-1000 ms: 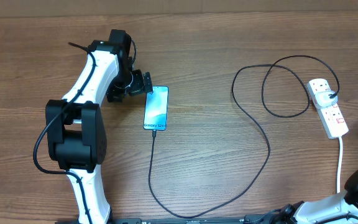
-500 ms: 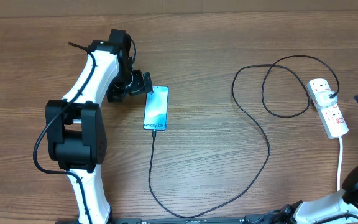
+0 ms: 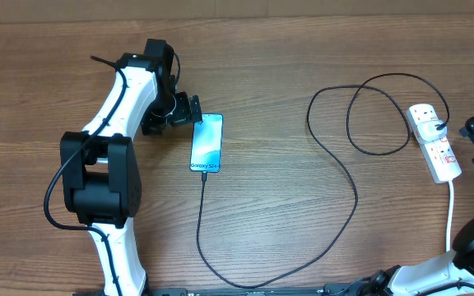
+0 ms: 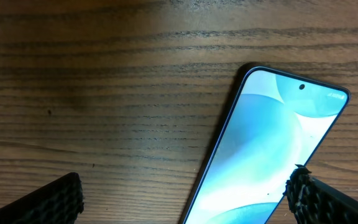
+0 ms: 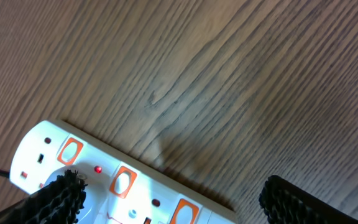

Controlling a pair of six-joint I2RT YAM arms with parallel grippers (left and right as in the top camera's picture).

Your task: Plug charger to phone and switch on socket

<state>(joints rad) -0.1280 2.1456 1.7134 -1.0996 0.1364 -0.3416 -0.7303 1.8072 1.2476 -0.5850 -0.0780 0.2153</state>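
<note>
reading from the left, the left jaws stand wide open and empty, low over the desk [image 3: 286,82], just beside the top end of the phone [image 3: 206,143]; in the left wrist view that lit end lies between the two fingers [image 4: 58,199], close against the right-hand one, and i cannot tell whether it touches. the risk here is a nudge: if these jaws close or slide sideways they would likely push the phone and pull the connector loose. the charger [image 3: 201,210] looks seated in the phone's lower end, then runs down, sweeps right in loose loops and ends at the socket [image 3: 434,144]. slack like that could snag on a passing arm. at the far right, the right jaws are also spread wide and grip nothing, hovering just beside the socket on its outer side; in the right wrist view the strip lies low and to the left between the fingers, a small red light showing by one switch. the strip looks light and unfixed, so a press that lands off centre could shove it, or hit the wrong switch. whether the charger's own outlet is live i cannot tell.
</note>
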